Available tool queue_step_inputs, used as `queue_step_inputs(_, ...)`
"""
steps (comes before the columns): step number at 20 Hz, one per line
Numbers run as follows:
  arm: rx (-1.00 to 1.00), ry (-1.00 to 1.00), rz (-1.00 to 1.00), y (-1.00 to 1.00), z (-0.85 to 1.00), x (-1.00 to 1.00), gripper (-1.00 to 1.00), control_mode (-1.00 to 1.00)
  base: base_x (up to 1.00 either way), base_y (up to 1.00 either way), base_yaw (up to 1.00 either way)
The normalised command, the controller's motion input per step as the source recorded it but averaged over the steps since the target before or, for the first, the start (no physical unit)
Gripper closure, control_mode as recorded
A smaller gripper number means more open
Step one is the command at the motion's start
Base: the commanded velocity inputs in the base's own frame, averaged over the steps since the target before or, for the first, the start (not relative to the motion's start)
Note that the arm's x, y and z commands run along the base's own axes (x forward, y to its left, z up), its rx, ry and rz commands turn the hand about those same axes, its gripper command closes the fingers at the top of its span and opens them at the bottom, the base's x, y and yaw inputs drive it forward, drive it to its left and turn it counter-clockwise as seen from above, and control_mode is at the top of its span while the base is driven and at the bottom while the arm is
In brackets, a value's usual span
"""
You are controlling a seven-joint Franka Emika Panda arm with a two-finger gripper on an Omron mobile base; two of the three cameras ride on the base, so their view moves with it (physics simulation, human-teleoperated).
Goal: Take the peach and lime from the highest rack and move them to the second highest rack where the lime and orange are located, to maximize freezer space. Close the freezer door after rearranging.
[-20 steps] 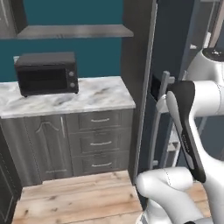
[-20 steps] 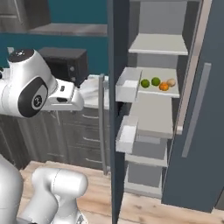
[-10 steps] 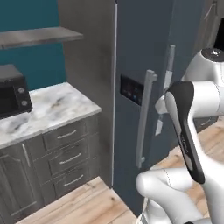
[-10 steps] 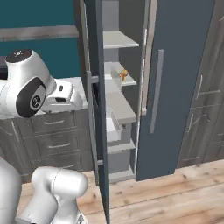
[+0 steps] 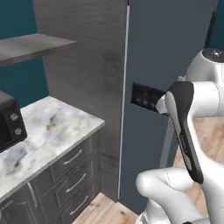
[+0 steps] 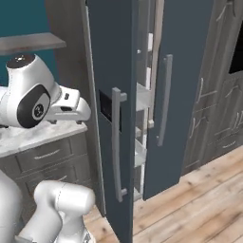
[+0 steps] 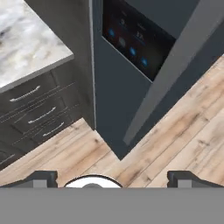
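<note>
The freezer door stood at the centre of the right base view, ajar, with racks behind it. In the left base view, the counter filled the lower left, a microwave on it.

Left base view: from behind the arm's left, facing forward, close on the freezer door and marble counter. Right base view: from the right, farther back, same door edge-on, ajar. Hand view: looking down, near the door's control panel, drawers and floor.
</note>
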Motion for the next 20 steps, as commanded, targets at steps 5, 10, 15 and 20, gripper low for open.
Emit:
queue_step_inputs(5, 0.0, 0.0, 0.0, 0.0, 0.0, 0.0, -1.0, 1.0, 0.56, 0.67, -0.3)
queue_step_inputs(10, 0.0, 0.0, 0.0, 0.0, 0.0, 0.0, -1.0, 1.0, 0.51, 0.35, -0.24)
queue_step_inputs(15, 0.0, 0.01, -0.06, 0.0, -0.05, 0.03, -1.0, -1.0, 0.07, 0.02, -0.04)
queue_step_inputs(20, 0.02, 0.0, 0.0, -0.28, -0.02, 0.07, -1.0, -1.0, 0.0, 0.0, 0.0)
